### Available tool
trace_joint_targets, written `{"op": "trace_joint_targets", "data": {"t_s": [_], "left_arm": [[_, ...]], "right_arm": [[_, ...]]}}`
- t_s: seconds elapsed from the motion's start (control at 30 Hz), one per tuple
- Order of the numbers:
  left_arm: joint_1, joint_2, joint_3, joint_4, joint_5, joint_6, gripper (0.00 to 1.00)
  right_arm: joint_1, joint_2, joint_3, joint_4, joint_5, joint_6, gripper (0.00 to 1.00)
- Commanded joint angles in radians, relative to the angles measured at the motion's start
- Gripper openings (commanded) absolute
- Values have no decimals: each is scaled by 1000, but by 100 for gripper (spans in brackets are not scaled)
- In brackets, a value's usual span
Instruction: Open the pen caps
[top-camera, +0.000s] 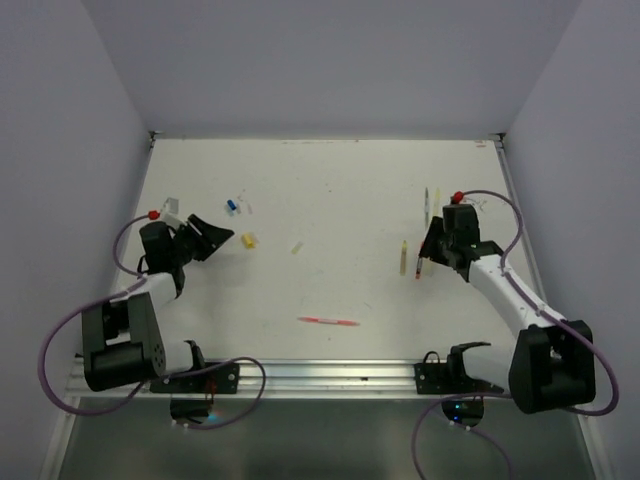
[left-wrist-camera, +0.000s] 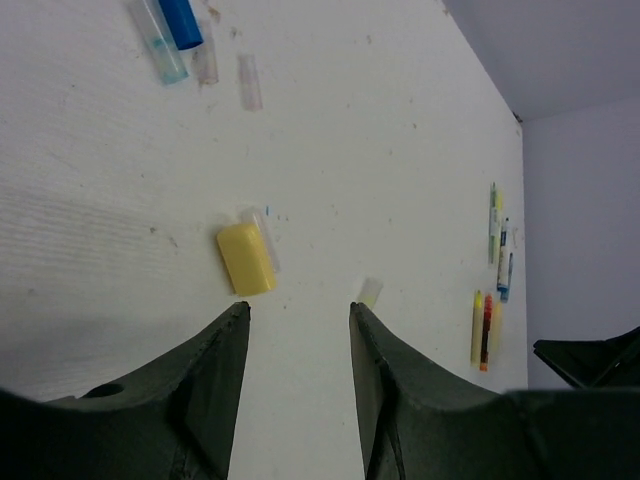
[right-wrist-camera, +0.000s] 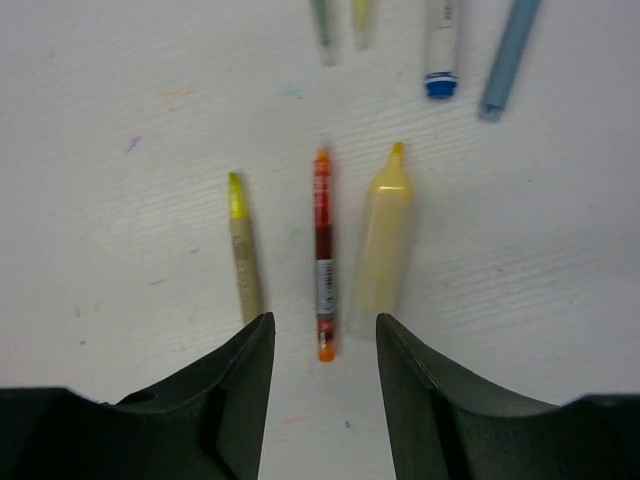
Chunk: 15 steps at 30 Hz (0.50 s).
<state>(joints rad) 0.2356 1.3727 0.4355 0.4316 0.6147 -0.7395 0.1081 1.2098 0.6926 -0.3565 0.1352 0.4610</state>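
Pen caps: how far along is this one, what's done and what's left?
Done: a blue cap, yellow cap and pale cap lie loose on the left; the three pens below the right gripper show bare tips. In hand: nothing, both it and the left gripper are open. Remaining: possibly the pink pen mid-table; its cap is too small to tell.

Yellow cap (left-wrist-camera: 245, 259), blue cap (left-wrist-camera: 181, 22) and red pen (right-wrist-camera: 322, 250).

I see caps (top-camera: 248, 240) on the left of the table (top-camera: 330, 190). The pens (top-camera: 404, 257) lie right; a lone pen (top-camera: 328, 321) lies near-centre.
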Motion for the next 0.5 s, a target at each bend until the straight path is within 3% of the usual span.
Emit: {"op": "trace_joint_targets", "data": {"t_s": [0.0,0.17,0.3,0.47], "left_arm": [[11,-139,-55,-49,29,-3,48],[-8,-358,-144,-120,33,-49,50],[-44,-518,-155,-241,22,-51,51],[-73,-567,-149,-307,42,-27,52]], "right_arm": [[115,-35,85,-59,-16,-39,49],[430,68,157,-101,35,-30,49],[582,134,179,-84,23,-44,50],[724,158,176,-65,-40,-107,54]]}}
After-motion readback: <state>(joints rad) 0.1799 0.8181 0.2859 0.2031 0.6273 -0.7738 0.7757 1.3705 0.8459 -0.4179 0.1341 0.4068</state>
